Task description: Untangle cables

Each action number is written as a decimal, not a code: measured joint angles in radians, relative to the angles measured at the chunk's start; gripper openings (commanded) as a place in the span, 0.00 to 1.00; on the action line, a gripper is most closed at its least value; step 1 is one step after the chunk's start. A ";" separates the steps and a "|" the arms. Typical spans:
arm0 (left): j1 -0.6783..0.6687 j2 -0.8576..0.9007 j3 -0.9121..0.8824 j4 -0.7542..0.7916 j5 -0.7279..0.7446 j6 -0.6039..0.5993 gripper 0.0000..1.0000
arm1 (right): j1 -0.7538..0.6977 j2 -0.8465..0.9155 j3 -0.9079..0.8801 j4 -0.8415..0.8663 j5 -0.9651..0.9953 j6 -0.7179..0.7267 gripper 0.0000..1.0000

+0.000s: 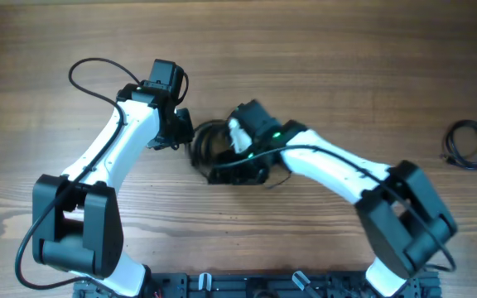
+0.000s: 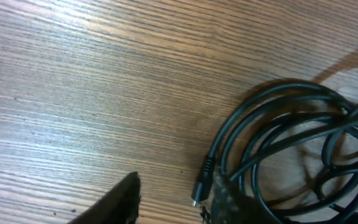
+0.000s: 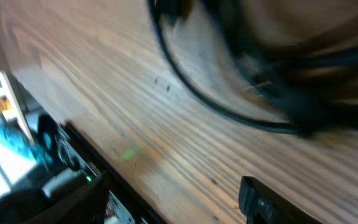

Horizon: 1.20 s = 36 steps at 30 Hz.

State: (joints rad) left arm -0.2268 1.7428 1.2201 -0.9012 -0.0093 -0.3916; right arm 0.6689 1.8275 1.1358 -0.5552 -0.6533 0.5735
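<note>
Mid-desk (image 1: 321, 50), from above: a dark tangle of cables (image 1: 209, 145), wedged between the two tools. Just beside its left rim, the left tool (image 1: 184, 132); at its right and lower edge, the right tool (image 1: 237, 172), mostly hidden beneath its own wrist. Through the left wrist camera: loops of the cables filling the lower right, with one small plug (image 2: 202, 184) pointing down into the gap between the left tool's fingers (image 2: 122, 200), almost against the right-hand one. Left tool: spread apart, nothing clamped. Through the right wrist camera: heavy blur, a curve of cable across the top, well ahead of two dark fingers (image 3: 269, 200) at the bottom edge. Right tool: part open; any hold on the cable: cannot tell. Counted: two arms (image 1: 110, 153), two tools, one central tangle of several overlapping loops (number of separate cords impossible to tell), one plug in plain sight, and one further small coil (image 1: 470, 146) of black cable lying alone near the far right edge of the desk, well apart from both tools.
</note>
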 measured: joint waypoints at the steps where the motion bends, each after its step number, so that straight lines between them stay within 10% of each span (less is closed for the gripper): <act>1: 0.000 0.000 0.000 0.001 0.025 -0.002 0.28 | -0.023 -0.012 0.001 -0.013 0.002 -0.008 0.70; 4: 0.000 0.000 -0.001 0.030 0.164 0.020 0.29 | -0.109 -0.029 0.006 -0.044 0.016 -0.041 0.70; 10: -0.023 0.000 -0.002 0.133 0.417 0.043 0.17 | -0.187 -0.029 0.006 0.016 0.171 -0.053 0.33; 29: -0.018 0.051 -0.003 0.081 0.237 -0.022 0.23 | -0.015 0.035 -0.120 0.263 0.180 0.111 0.34; 36: 0.066 0.051 -0.004 0.027 0.197 -0.008 0.15 | 0.076 0.035 -0.119 0.317 0.092 0.075 0.51</act>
State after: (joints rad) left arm -0.1612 1.7943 1.2163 -0.8745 0.1875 -0.4000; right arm 0.7452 1.8626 1.0168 -0.2379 -0.5610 0.6487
